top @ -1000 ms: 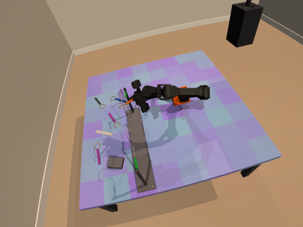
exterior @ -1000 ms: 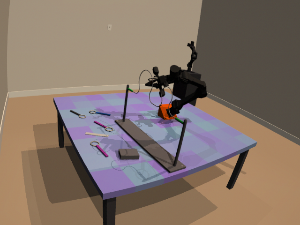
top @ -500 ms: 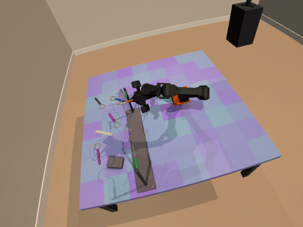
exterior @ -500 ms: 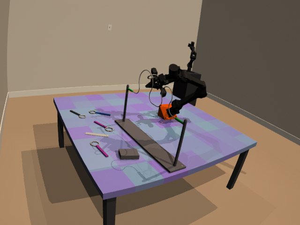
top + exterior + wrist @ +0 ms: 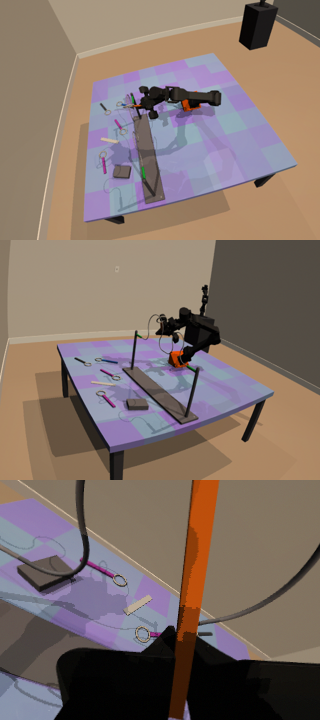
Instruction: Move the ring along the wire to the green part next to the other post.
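Above the table point(image 5: 232, 144) point(image 5: 219, 384) point(image 5: 150, 587), partway through the traverse along the grey wire point(image 5: 141, 160) point(image 5: 148, 326) point(image 5: 86, 530). Gripper point(image 5: 143, 105) point(image 5: 161, 330) point(image 5: 174, 631) clamped on the orange handle point(image 5: 137, 105) point(image 5: 162, 326) point(image 5: 197, 580). Ring point(image 5: 125, 106) point(image 5: 157, 319) beside the far hump, apparently threaded; clearance too small to tell. Next, follow the bend slowly, turning to keep the ring centred and square, with handle and fingers off grey.

Cannot see the ring point(image 5: 128, 107) point(image 5: 157, 319) in the wrist view, nor the upper end of the orange handle point(image 5: 137, 105) point(image 5: 161, 326) point(image 5: 196, 580), cut off by the top edge. Cannot tell ring-to-wire contact in the exterior view: too small.
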{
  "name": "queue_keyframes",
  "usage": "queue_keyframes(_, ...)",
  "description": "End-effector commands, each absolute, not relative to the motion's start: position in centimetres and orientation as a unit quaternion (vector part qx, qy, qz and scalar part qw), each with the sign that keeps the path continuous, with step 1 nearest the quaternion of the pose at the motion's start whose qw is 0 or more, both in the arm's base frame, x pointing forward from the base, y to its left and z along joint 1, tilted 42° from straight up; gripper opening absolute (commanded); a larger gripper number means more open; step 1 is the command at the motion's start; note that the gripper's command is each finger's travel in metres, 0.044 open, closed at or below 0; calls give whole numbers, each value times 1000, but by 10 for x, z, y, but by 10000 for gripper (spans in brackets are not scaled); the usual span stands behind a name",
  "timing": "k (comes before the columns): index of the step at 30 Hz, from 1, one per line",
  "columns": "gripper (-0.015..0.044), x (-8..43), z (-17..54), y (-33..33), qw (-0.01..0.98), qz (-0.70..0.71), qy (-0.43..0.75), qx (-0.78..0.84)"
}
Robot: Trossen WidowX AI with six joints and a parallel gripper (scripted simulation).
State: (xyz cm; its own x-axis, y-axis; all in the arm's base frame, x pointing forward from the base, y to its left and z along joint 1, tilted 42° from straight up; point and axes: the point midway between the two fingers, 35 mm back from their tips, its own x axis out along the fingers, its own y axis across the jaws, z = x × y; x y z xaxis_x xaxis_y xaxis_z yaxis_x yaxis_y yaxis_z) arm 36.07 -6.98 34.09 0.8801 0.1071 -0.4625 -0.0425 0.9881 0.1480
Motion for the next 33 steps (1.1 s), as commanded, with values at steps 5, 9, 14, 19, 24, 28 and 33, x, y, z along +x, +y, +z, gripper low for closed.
queue_keyframes(5, -150, 361, 340, -66, 963, 52, 237, 120)
queue_keyframes(9, -150, 362, 341, -64, 960, 59, 233, 146)
queue_keyframes(14, -150, 362, 341, -62, 955, 68, 229, 178)
queue_keyframes(19, -150, 362, 342, -60, 949, 76, 224, 211)
queue_keyframes(24, -150, 362, 343, -57, 941, 84, 219, 243)
queue_keyframes(28, -150, 362, 344, -56, 935, 91, 215, 268)
queue_keyframes(33, -150, 362, 345, -54, 926, 99, 209, 299)
